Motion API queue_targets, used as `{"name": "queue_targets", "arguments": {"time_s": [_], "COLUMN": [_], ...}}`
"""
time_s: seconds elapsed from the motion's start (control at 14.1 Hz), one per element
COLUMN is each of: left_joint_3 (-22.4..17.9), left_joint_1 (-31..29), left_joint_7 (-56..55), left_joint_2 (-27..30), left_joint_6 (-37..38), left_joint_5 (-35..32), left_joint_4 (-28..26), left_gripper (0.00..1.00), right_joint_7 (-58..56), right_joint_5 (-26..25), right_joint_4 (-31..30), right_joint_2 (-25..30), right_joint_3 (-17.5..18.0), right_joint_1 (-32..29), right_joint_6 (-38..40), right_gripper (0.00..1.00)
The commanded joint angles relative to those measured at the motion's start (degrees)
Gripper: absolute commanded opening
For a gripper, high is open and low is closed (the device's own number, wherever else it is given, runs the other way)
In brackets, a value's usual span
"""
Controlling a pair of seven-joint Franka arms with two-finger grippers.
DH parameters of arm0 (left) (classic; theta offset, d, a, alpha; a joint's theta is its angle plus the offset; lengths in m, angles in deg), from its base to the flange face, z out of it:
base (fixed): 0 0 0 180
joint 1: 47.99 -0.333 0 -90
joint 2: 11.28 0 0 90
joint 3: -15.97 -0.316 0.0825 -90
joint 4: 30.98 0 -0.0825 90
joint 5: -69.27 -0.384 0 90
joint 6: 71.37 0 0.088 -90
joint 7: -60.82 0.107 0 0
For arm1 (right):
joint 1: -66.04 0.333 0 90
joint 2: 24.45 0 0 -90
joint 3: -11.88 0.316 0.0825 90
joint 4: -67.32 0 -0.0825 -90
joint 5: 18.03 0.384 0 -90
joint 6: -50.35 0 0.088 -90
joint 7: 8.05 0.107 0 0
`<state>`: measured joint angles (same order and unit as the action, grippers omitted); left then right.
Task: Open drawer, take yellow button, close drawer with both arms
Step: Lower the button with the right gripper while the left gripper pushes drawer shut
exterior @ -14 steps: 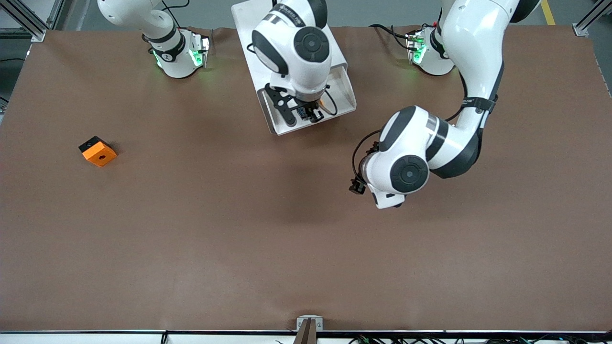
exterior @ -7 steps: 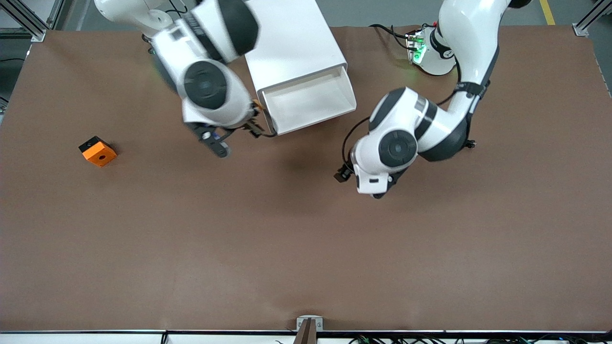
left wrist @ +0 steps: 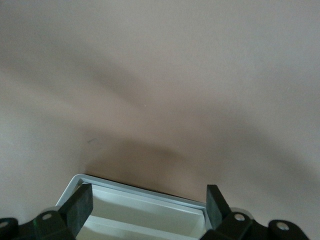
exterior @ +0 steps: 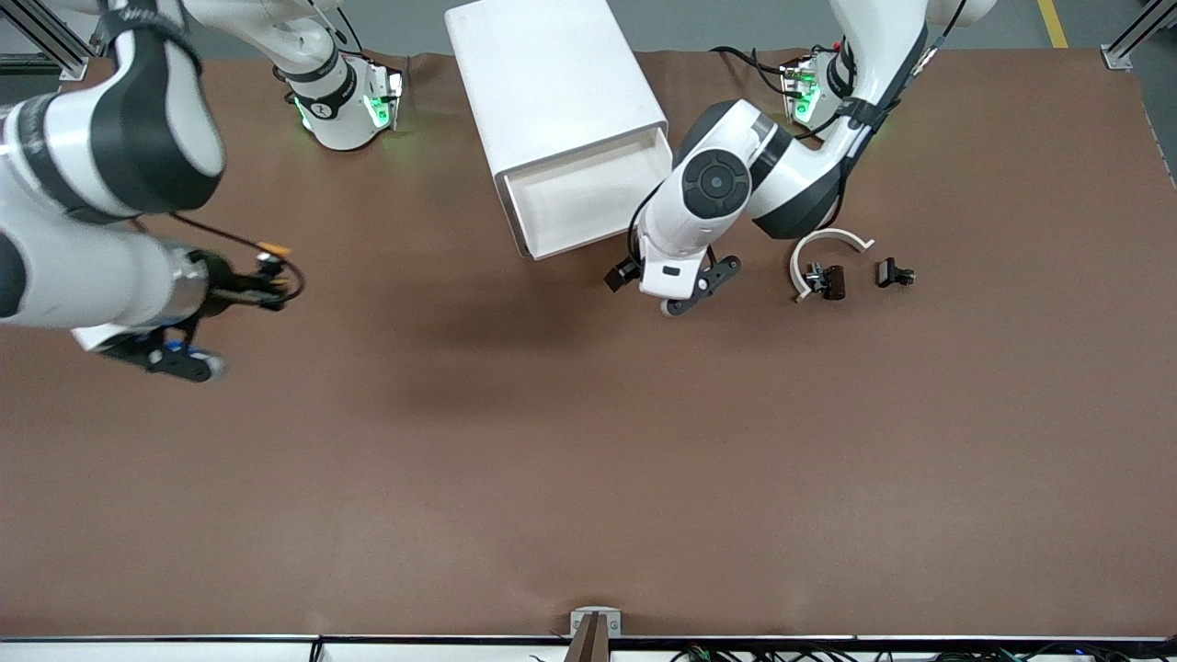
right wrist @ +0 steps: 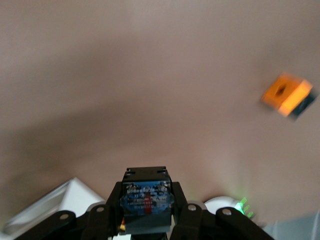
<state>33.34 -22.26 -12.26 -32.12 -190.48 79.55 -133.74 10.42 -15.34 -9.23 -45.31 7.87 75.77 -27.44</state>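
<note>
While the wide, shallow white tray drawer (exterior: pixel 588 198) stands pulled out of its boxy white cabinet (exterior: pixel 552 83), the right claw (right wrist: pixel 147 212) hangs over the brown bench (exterior: pixel 588 478) at the right arm's end, its fingers (right wrist: pixel 187 220) clamped on the tiny black-and-blue push-button (right wrist: pixel 146 197). Only the button's body shows between them; its cap is hidden. It looks light, rigid and smooth-sided, so a firm pinch across the boxy body suits it best. An orange square block (right wrist: pixel 288 95) shows in the right wrist view.

At the drawer's front corner toward the left arm's end, the left claw (left wrist: pixel 147 207) hovers with its fingers (left wrist: pixel 80 207) spread apart and nothing between them. The drawer appears empty and should slide easily; pressing flat on its pale front edge (left wrist: pixel 145 192) looks the surest way to shut it. Small black clip parts (exterior: pixel 828 279) with a white curved strip (exterior: pixel 825 241) lie on the bench nearby.
</note>
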Motion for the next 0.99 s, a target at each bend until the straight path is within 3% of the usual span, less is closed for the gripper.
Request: {"name": "queue_targets", "arguments": {"time_s": [0.0, 0.21, 0.5, 0.92], "left_joint_3": [0.1, 1.1, 3.7, 7.2], "left_joint_1": [2.2, 4.6, 6.2, 8.1], "left_joint_7": [0.6, 0.9, 3.9, 4.0], "left_joint_2": [1.5, 1.5, 0.9, -0.3], "left_joint_6": [-1.0, -1.0, -1.0, -1.1], "left_joint_5": [-0.9, -0.9, -1.0, -0.8], "left_joint_4": [-1.7, -1.7, -1.7, -1.7], "left_gripper": [1.00, 1.00, 1.00, 1.00], "right_joint_7": [-12.0, -19.2, -19.9, -19.8], "right_joint_5": [-3.8, -4.8, -5.3, -5.4], "right_joint_4": [-8.0, -16.6, -30.0, -34.0], "right_joint_2": [1.3, 1.3, 1.0, -5.4], "right_joint_3": [1.3, 1.3, 1.3, 1.2], "right_joint_1": [-4.9, -8.3, -9.5, -10.0], "right_joint_6": [-10.4, -23.8, -44.0, -53.1], "right_gripper": [0.27, 0.28, 0.27, 0.27]}}
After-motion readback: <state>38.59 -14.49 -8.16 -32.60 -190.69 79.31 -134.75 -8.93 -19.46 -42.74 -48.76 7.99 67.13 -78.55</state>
